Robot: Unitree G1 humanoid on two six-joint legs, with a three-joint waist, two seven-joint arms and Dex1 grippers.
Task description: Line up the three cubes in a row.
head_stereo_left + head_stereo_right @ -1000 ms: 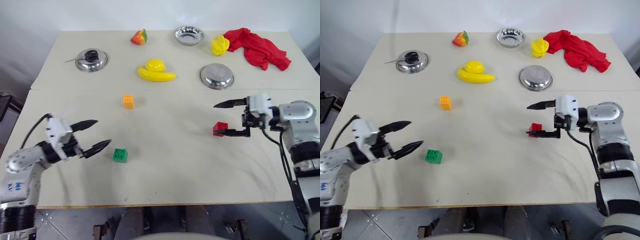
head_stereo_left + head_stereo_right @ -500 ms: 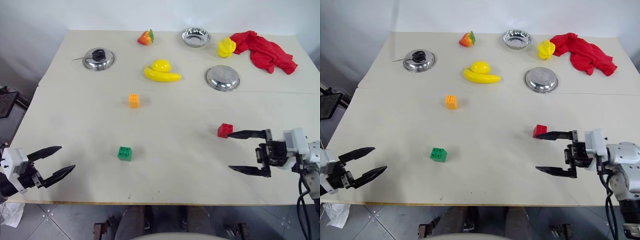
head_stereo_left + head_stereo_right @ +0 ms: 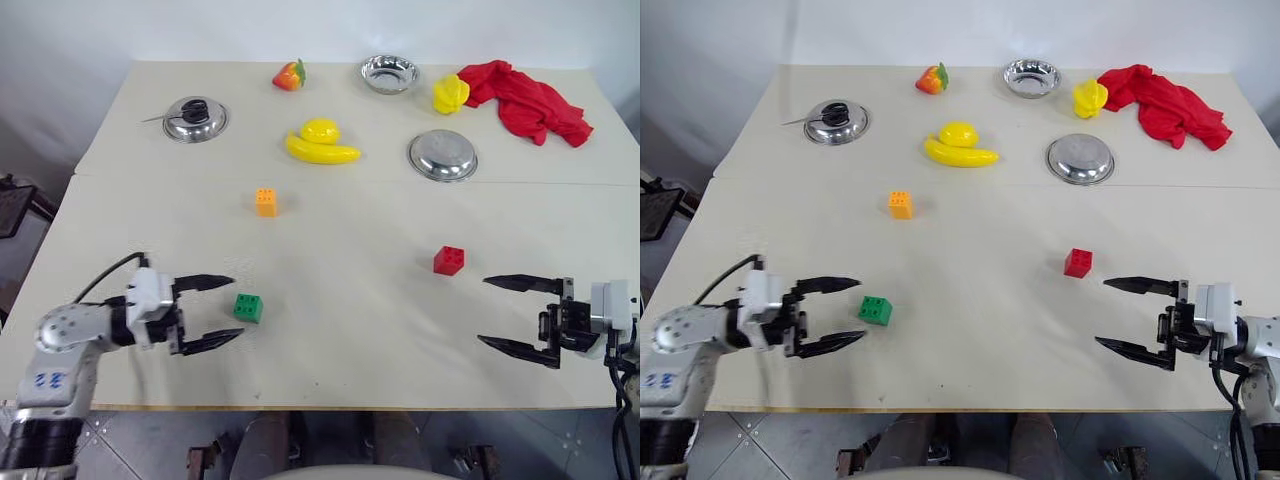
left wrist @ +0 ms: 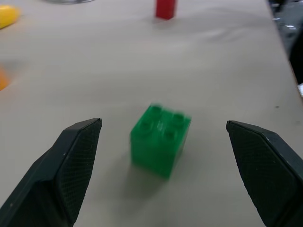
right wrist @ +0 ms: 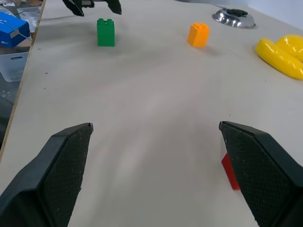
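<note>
Three cubes sit apart on the bench (image 3: 330,220), not in a row: orange cube (image 3: 265,201) toward the far side, green cube (image 3: 248,307) near-left, red cube (image 3: 449,260) right of centre. Left end effector (image 3: 225,311) spread wide, level, fingertips just short of the green cube without touching. Right end effector (image 3: 499,313) spread, empty, just beside the red cube on its near side.

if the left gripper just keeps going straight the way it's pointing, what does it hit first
Most likely the green cube. The left gripper is open, and in its wrist view the cube sits on the table straight ahead, between the lines of its two fingers. The red cube lies far beyond.
</note>
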